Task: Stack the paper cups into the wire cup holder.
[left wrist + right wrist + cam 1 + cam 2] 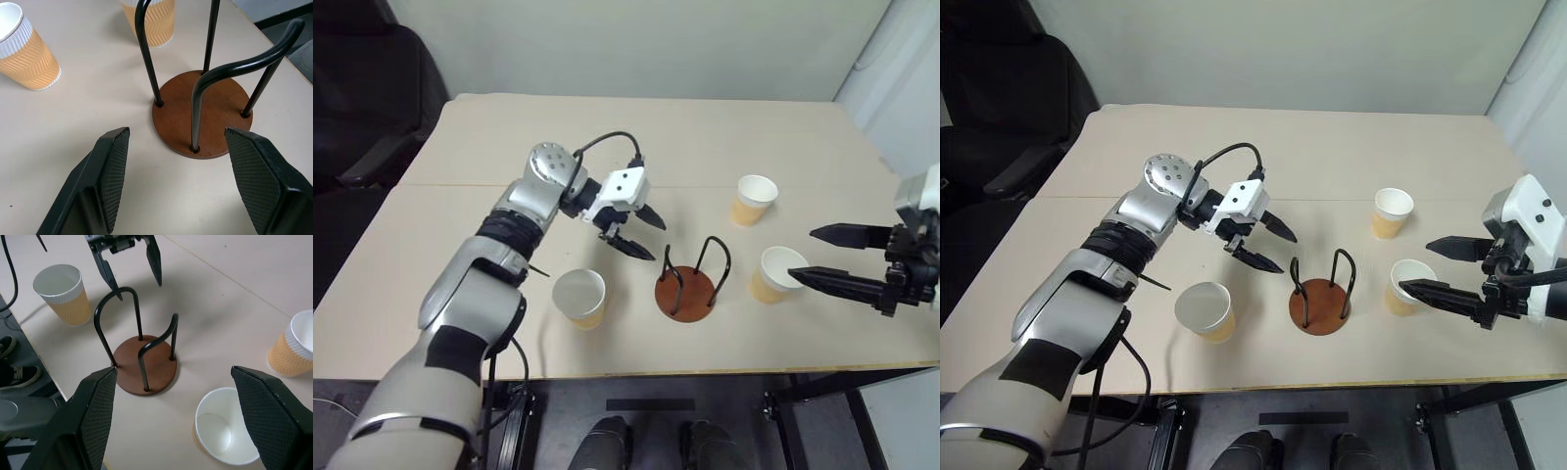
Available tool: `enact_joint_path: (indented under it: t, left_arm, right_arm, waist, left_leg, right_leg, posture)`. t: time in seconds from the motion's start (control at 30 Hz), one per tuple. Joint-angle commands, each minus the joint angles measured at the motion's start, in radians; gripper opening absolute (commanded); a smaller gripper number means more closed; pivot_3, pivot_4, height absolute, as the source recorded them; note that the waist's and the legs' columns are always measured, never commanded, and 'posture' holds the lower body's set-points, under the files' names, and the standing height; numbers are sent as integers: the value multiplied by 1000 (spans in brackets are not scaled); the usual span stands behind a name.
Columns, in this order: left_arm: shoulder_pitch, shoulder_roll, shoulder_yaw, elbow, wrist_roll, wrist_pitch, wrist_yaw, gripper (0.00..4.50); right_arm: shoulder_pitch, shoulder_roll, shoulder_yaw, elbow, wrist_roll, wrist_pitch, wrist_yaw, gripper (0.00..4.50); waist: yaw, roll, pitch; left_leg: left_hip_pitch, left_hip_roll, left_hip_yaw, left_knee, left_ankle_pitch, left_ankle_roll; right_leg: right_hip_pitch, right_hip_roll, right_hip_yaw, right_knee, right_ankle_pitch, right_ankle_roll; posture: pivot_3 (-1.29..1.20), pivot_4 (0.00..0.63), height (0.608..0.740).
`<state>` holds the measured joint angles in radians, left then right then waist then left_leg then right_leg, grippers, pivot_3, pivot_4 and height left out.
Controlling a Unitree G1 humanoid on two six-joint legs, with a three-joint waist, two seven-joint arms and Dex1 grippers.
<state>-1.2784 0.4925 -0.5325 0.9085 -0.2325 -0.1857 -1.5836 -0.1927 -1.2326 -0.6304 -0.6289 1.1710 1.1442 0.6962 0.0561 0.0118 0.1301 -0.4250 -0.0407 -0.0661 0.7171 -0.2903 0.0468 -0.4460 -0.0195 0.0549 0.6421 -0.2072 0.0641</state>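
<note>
Progress on the stacking task stands at nil: the wire cup holder (686, 290) sits empty near the front centre of the bench (607, 127), its two black loops upright on the brown disc base and nothing between them. All three paper cups stand upright, mouths up, and apart from one another. Taking the holder as the dial centre in the head views, the first cup (579, 298) is at about nine o'clock, close by but not touching; the second cup (773, 274) is at three o'clock, just beside the base; the third cup (754, 200) lies toward one o'clock, farther back on the bench. The left end effector (633, 231) hangs above the bench at roughly eleven o'clock from the holder, angled down toward it, its two black fingers well apart and holding nothing — the left wrist view confirms bare pads with the holder framed between them. The right end effector (1449, 269) is spread wide and likewise empty, with its nearer finger reaching over the rim of the second cup; it does not touch that rim. Judgement: no cup has yet been grasped, so all three placements remain, and the right arm appears best placed to take the second cup first.
</note>
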Motion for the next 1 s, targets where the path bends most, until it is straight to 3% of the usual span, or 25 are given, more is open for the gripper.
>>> enact_joint_path:
  t: [0.03, 0.2, 0.43, 0.8, 1.0]
  left_arm:
    - [-37, 0, 48, -1, -7, 5, -31, 3314]
    - [-61, -11, 151, 30, 14, 41, -22, 3314]
    - [-48, 49, 237, -6, 45, 84, -28, 3314]
    - [47, 177, 240, -225, -45, 241, -31, 3314]
    - [62, 189, 282, -267, -39, 293, -31, 3314]
  right_arm:
    - [-54, -14, 35, 36, -45, -51, -19, 3781]
    - [-149, -16, 160, 116, -165, -130, -27, 3781]
    - [-250, -5, 283, 194, -276, -194, 0, 3781]
    - [-489, 66, 653, 420, -634, -383, 100, 3781]
    - [-615, 156, 803, 574, -831, -494, 166, 3781]
  waist:
    - [-1, 0, 0]
    - [-2, 0, 0]
    - [-7, 0, 0]
    - [-13, 0, 0]
    - [-18, 0, 0]
  left_leg:
    - [0, 0, 0, 0, 0, 0]
    - [0, 0, 0, 0, 0, 0]
    - [-1, 0, 0, 0, 0, 0]
    - [-1, 0, -1, 0, 0, 0]
    - [-1, 0, -1, 0, 0, 1]
  right_leg:
    - [0, 0, 0, 0, 0, 0]
    - [0, 0, 0, 0, 0, 0]
    - [-2, 0, 0, 0, 0, 0]
    - [-3, 0, 0, 0, 0, 0]
    - [-3, 0, 0, 0, 0, -1]
  posture:
    - [0, 150, 740]
    - [0, 150, 740]
    - [0, 150, 740]
    - [0, 150, 740]
    - [0, 150, 740]
